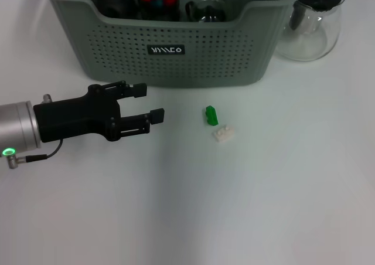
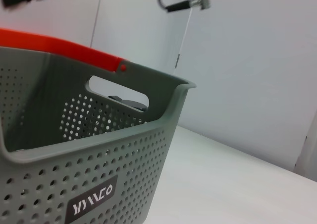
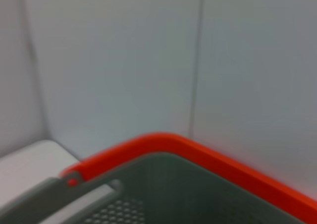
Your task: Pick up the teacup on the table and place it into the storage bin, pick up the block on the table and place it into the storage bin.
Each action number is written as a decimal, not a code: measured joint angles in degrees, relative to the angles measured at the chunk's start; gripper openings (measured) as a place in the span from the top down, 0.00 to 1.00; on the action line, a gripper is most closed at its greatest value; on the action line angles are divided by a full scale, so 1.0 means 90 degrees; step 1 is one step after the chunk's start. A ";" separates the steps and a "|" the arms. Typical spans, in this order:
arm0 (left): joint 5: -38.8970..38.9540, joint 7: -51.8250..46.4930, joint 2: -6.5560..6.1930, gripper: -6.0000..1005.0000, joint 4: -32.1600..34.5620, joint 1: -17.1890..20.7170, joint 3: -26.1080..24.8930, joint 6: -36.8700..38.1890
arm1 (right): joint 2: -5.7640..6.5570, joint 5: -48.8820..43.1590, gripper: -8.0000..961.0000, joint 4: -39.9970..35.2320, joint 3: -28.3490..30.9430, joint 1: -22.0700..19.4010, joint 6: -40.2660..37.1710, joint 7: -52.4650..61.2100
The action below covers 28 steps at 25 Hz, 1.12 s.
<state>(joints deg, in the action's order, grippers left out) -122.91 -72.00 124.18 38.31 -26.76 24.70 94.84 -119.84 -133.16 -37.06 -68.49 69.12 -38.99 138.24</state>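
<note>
My left gripper (image 1: 145, 108) is open and empty. The green block (image 1: 211, 115) at three o'clock looks small, hard and light; I'd pinch its sides.

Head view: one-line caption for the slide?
Left gripper open above the table, beside a green block and a white block, in front of the storage bin; glass pitcher at its right.
</note>
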 joint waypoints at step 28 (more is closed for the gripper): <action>-0.0044 -0.0048 0.0009 0.25 0.0006 0.0079 -0.0043 0.0001 | -0.0047 0.1426 0.12 -0.2328 -0.0111 -0.1546 -0.1186 -0.1165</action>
<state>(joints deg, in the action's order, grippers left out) -123.31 -72.42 124.27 38.37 -26.05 24.31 94.85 -120.27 -120.33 -58.01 -69.50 55.20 -49.67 127.76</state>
